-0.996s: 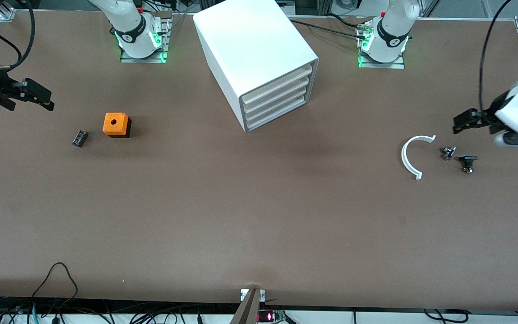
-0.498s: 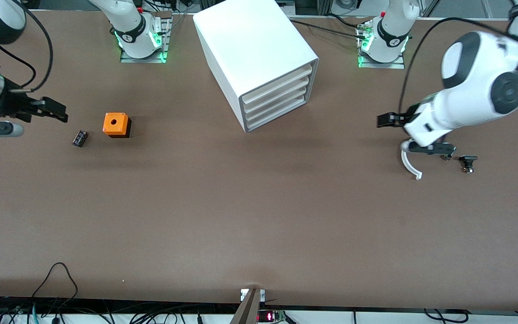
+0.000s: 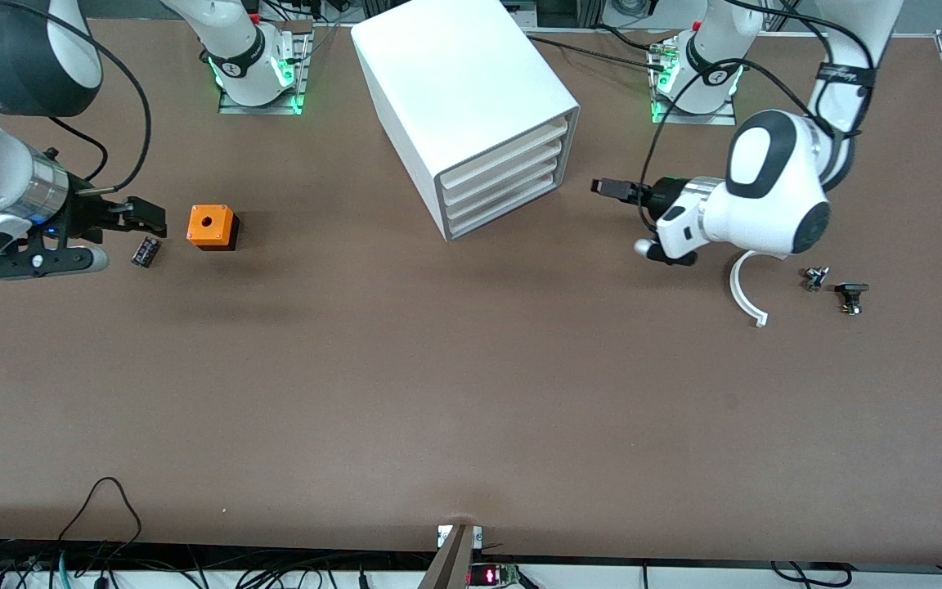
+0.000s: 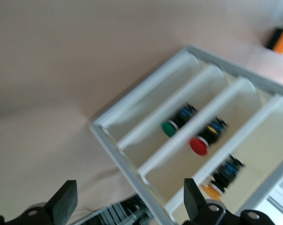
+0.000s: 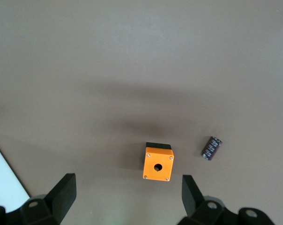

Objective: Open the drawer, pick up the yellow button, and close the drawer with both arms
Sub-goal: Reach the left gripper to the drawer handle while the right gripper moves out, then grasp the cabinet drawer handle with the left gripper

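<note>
The white cabinet (image 3: 471, 90) stands at the table's middle, all four drawers pushed in. Its topmost drawer (image 3: 512, 147) holds the button (image 4: 209, 190): an orange cap on a black body, seen through the drawer (image 4: 261, 145) front in the left wrist view. My left gripper (image 3: 610, 189) hangs open in front of the drawers, a short way off and pointing at them. Its black fingers (image 4: 66, 199) frame the cabinet's corner, and the left gripper (image 4: 129, 194) holds nothing. My right gripper (image 3: 144, 217) is open and empty beside the orange cube, toward the right arm's end. In the right wrist view, the right gripper (image 5: 127, 187) stands wide before the orange cube and the small black part.
An orange cube with a round hole (image 3: 211, 225) and a small black part (image 3: 145, 251) lie by my right gripper. Lower drawers hold a green button (image 4: 168, 128) and a red one (image 4: 198, 146). A white curved piece (image 3: 741, 286) and two small dark parts (image 3: 850, 296) lie under the left arm.
Both arms swung inward. My left gripper travelled from the table's end to in front of the cabinet's drawers. My right gripper came in toward the orange cube. Both stayed open.
</note>
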`<action>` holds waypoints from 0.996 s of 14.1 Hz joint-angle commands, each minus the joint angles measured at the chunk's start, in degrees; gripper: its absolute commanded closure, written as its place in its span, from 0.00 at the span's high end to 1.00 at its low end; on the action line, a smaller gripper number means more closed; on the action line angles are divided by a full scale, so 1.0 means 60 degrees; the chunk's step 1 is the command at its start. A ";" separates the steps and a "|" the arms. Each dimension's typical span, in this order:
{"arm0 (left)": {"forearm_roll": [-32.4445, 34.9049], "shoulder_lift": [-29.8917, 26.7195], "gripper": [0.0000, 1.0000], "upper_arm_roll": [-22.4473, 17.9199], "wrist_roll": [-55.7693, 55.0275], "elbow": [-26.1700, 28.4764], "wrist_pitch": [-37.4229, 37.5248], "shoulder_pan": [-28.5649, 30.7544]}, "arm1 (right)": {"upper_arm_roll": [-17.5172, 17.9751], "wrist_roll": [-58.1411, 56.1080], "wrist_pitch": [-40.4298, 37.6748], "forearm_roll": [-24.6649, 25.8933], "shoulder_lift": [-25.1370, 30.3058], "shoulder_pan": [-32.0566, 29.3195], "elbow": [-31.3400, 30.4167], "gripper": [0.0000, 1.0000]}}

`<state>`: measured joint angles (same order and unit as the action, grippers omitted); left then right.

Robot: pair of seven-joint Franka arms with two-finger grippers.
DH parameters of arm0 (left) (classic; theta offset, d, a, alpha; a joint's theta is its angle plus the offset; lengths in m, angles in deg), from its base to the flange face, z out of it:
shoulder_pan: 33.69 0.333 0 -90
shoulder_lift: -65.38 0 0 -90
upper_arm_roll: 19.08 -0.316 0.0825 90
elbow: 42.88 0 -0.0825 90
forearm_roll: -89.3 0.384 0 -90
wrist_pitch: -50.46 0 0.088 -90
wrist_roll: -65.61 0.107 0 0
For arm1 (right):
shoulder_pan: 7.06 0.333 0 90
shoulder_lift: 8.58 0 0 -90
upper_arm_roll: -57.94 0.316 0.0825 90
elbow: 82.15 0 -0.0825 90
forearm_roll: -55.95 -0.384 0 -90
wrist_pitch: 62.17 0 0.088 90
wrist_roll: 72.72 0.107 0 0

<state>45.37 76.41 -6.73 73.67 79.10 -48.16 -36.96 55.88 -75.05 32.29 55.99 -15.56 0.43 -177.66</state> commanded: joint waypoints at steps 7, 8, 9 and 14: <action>-0.2549 -0.0022 1.00 0.1106 0.2815 0.1655 0.0440 0.0031 | -0.0023 -0.0797 -0.0100 -0.0270 -0.0419 0.1241 0.0244 1.00; -0.2623 -0.0022 0.98 0.1135 0.2933 0.1685 0.0440 0.0031 | -0.0023 -0.0855 -0.0056 -0.0270 -0.0434 0.1357 0.0244 1.00; -0.2668 -0.0022 0.94 0.1150 0.2934 0.1772 0.0440 0.0031 | -0.0023 -0.0841 -0.0026 -0.0285 -0.0434 0.1460 0.0273 1.00; -0.2698 -0.0036 0.39 0.1326 0.2964 0.1803 0.0381 -0.0027 | -0.0009 -0.0841 0.0018 -0.0328 -0.0419 0.1651 0.0537 1.00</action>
<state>31.43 77.00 -0.03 90.00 88.93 -46.08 -36.99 56.17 -78.96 32.68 55.37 -17.72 10.05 -175.92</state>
